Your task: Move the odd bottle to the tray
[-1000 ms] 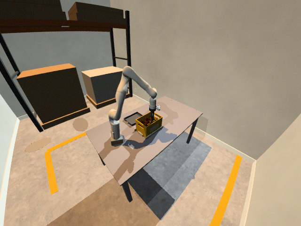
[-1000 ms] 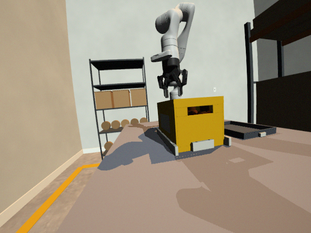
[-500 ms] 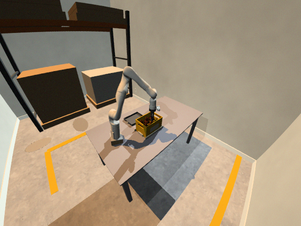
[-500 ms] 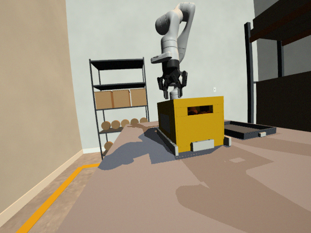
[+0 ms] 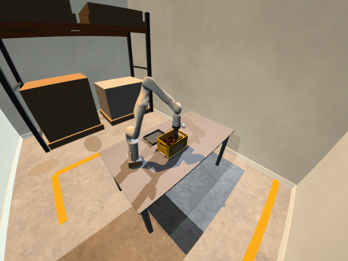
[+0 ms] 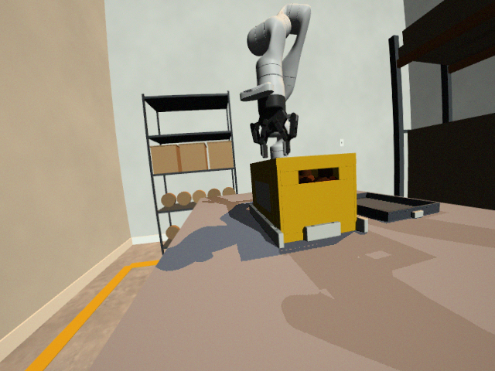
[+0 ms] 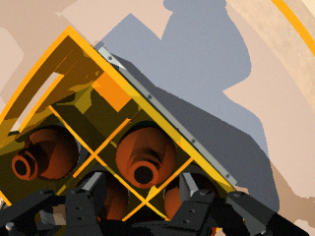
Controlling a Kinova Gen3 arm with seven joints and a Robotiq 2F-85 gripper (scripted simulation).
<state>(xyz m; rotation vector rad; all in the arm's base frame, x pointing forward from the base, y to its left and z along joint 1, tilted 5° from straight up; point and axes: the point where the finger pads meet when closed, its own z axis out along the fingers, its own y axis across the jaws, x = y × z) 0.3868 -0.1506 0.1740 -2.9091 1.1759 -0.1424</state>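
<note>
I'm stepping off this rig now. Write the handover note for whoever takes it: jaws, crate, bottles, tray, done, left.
Gripper: jaws partly open, holding nothing, pointing down just above the top of the crate on its far side.
Bottles: brown bottles stand in the crate's divider cells; the wrist view shows only a few of them, and no neck difference can be judged from it.
Tray: dark, flat on the table beside the crate, with no bottle on it.
Done: the arm is above the crate.
Left: find the odd-necked bottle, lift it out, stand it upright on the tray, leave the other four in place.
</note>
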